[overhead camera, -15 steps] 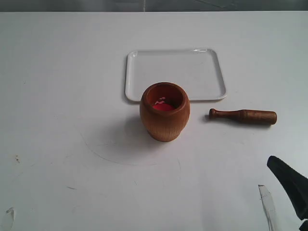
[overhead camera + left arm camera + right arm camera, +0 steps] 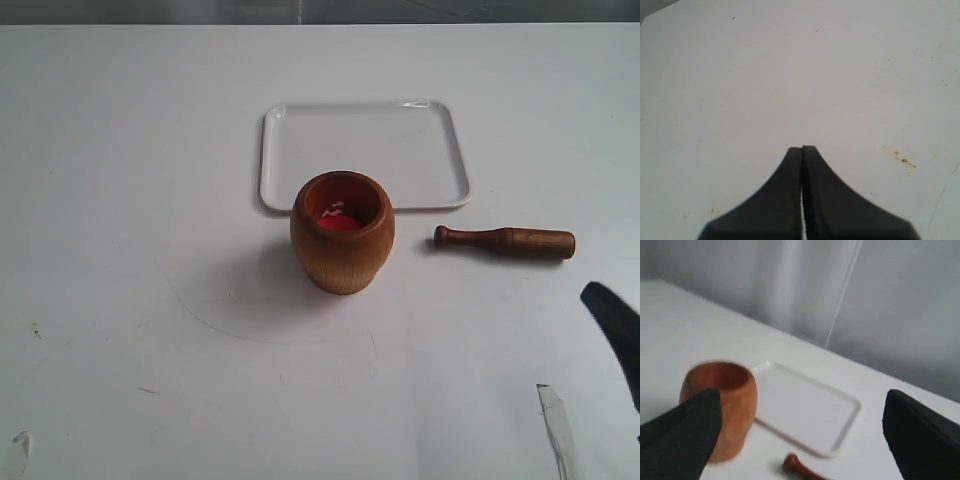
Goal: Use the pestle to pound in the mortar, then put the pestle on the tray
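Pestle (image 2: 505, 242) lies flat on the white desk (image 2: 120, 200), its long axis running almost straight from 9 to 3 o'clock in the exterior view. The small knob points to 9 o'clock, toward the mortar (image 2: 342, 232), and the thicker blunt end points to 3 o'clock, sitting a touch nearer the camera. Nothing touches it.

It rests at 3 o'clock from the mortar, near but clearly apart, and at about 5 o'clock from the tray (image 2: 268, 160), just off that tray's near right corner. The mortar stands upright, mouth up, showing red inside with a few pale flecks. It sits at 6 o'clock from the tray, and its rim overlaps the tray's near edge in this view. Whether the two touch cannot be told.

Right hand (image 2: 802, 400) has its two dark fingers (image 2: 690, 430) spread wide with nothing between them. In the exterior view a dark part of it shows at the 4 o'clock edge, well apart from the pestle.

Left hand (image 2: 802, 148) has its fingers pressed together, gripping nothing, over bare desk marked with a few rust-coloured specks (image 2: 904, 160).
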You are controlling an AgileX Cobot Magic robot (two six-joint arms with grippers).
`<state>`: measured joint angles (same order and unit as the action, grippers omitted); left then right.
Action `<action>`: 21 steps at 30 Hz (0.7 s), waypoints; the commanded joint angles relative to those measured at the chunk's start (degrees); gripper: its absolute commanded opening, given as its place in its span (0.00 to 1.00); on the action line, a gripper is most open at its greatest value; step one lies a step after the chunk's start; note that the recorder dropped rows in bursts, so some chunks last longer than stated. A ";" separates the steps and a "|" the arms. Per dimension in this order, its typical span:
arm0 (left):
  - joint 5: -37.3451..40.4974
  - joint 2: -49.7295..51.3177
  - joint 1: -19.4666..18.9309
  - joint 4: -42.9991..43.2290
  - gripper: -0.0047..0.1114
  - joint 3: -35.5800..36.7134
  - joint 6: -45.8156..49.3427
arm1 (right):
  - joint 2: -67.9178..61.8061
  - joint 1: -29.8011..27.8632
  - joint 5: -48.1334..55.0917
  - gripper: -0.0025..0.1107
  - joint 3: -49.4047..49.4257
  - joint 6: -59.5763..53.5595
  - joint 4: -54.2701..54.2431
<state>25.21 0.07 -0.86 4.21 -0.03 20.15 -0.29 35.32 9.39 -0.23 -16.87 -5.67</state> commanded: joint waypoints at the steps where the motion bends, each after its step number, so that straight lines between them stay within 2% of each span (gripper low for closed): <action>1: -0.17 -0.07 0.44 -0.42 0.04 0.03 -0.47 | 0.29 0.13 -16.40 0.73 0.23 2.95 -11.66; 4: -0.17 -0.07 0.44 -0.42 0.04 0.03 -0.47 | 0.29 0.13 -23.33 0.73 0.23 2.95 -18.05; 9: -0.17 -0.07 0.44 -0.42 0.04 0.03 -0.47 | 0.29 0.13 -33.24 0.73 0.23 5.56 -22.02; 12: -0.17 -0.07 0.44 -0.42 0.04 0.03 -0.47 | 0.29 0.13 -35.98 0.73 0.23 5.69 -26.22; 16: -0.17 -0.07 0.44 -0.42 0.04 0.03 -0.47 | 0.29 0.13 -36.47 0.72 0.23 4.63 -23.84; 18: -0.17 -0.07 0.44 -0.42 0.04 0.03 -0.47 | 0.29 0.13 -37.58 0.61 0.23 4.63 -21.43; 19: -0.17 -0.07 0.44 -0.42 0.04 0.03 -0.47 | 0.29 0.13 -38.16 0.50 0.23 4.63 -21.18; 21: -0.17 -0.07 0.44 -0.42 0.04 0.03 -0.47 | 0.29 0.13 -40.79 0.17 0.23 4.13 -18.63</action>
<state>25.21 0.07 -0.86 4.21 -0.03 20.15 -0.14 35.32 -28.11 -0.23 -11.79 -28.01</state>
